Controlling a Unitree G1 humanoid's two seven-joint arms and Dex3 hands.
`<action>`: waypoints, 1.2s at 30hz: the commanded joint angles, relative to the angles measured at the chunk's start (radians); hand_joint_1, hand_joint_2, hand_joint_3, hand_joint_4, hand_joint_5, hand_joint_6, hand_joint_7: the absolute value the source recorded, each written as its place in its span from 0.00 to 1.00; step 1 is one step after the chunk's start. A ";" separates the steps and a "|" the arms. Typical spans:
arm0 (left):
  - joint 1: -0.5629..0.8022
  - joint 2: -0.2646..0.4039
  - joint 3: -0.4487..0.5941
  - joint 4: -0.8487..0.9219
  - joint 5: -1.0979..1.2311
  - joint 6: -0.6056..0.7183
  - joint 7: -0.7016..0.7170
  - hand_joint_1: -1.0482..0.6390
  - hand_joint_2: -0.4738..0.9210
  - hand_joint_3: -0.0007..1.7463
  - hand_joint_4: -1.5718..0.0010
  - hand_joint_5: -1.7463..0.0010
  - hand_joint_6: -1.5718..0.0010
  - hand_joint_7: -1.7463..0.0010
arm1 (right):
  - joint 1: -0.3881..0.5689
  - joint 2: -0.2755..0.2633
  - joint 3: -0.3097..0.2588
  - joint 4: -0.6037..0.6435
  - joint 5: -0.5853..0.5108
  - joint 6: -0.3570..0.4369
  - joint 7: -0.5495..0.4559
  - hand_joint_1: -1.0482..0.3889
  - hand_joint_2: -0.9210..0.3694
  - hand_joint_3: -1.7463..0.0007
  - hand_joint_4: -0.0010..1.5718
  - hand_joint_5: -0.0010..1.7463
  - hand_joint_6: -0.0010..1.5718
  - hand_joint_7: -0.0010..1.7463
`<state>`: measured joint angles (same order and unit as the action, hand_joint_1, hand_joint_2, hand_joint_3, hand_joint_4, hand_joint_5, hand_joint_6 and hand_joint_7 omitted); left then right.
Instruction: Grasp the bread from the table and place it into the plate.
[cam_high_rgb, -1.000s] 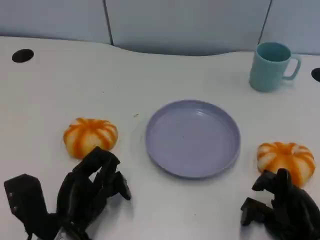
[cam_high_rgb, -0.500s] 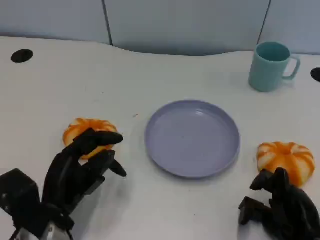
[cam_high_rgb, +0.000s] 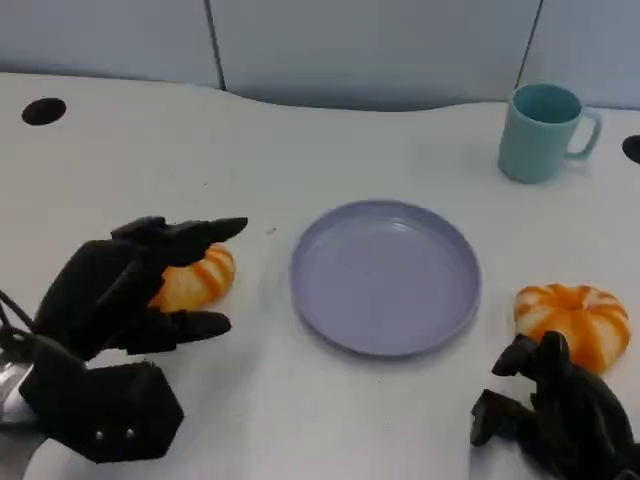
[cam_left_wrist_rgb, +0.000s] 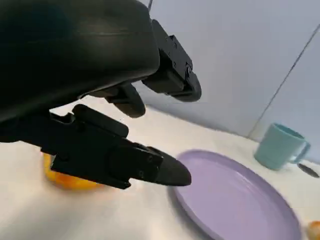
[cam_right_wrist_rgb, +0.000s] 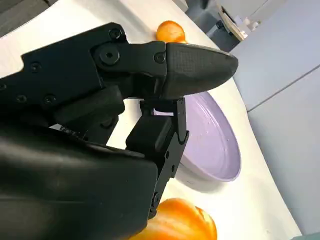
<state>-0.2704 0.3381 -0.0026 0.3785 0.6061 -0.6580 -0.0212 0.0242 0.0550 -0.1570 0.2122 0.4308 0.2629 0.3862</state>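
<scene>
— Bread (cam_high_rgb: 195, 280) on the left, that's the one in play from the head view. The left hand (cam_high_rgb: 120, 285) hangs over it, fingers spread wide, nothing in them. The bun sits on the table (cam_high_rgb: 330, 140) just beside the purple plate (cam_high_rgb: 385, 275).
— And the other side?
— A second bun (cam_high_rgb: 572, 320) right of the plate, the right hand (cam_high_rgb: 555, 410) near it, fingers curled in and holding nothing.
— How should the left go about it?
— I'd say lower straight down so the fingers bracket the bun on both sides before closing, gently, since it looks soft.
— The left wrist view?
— Fingers (cam_left_wrist_rgb: 130, 165) apart, the bun (cam_left_wrist_rgb: 67, 177) peeking out behind them, the plate (cam_left_wrist_rgb: 235, 200) and a teal mug (cam_left_wrist_rgb: 280, 146) beyond. Much of the bun is hidden; I can't tell whether a finger touches it.
— The right wrist view?
— Its own fingers (cam_right_wrist_rgb: 195, 65) up close, the near bun (cam_right_wrist_rgb: 180, 220) cut off at the edge, the far bun (cam_right_wrist_rgb: 170, 31) small.
</scene>
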 joint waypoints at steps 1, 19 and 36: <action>-0.014 0.072 -0.066 -0.116 0.146 0.160 -0.014 0.20 1.00 0.06 0.92 0.86 0.85 1.00 | 0.007 -0.011 -0.006 0.003 0.008 0.000 0.006 0.42 0.00 0.71 0.76 0.74 0.68 0.66; -0.316 0.075 -0.342 0.247 0.220 0.442 -0.072 0.20 1.00 0.02 1.00 0.99 0.96 1.00 | 0.029 -0.011 0.002 -0.027 0.014 0.017 0.007 0.42 0.00 0.69 0.74 0.76 0.66 0.69; -0.621 -0.060 -0.561 0.877 0.232 0.460 0.031 0.23 0.96 0.00 1.00 1.00 0.96 0.99 | 0.058 -0.011 0.002 -0.054 0.025 0.015 0.013 0.42 0.00 0.69 0.74 0.77 0.64 0.71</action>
<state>-0.8600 0.2862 -0.5499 1.2059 0.8401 -0.2037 -0.0116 0.0648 0.0555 -0.1463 0.1637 0.4501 0.2874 0.3957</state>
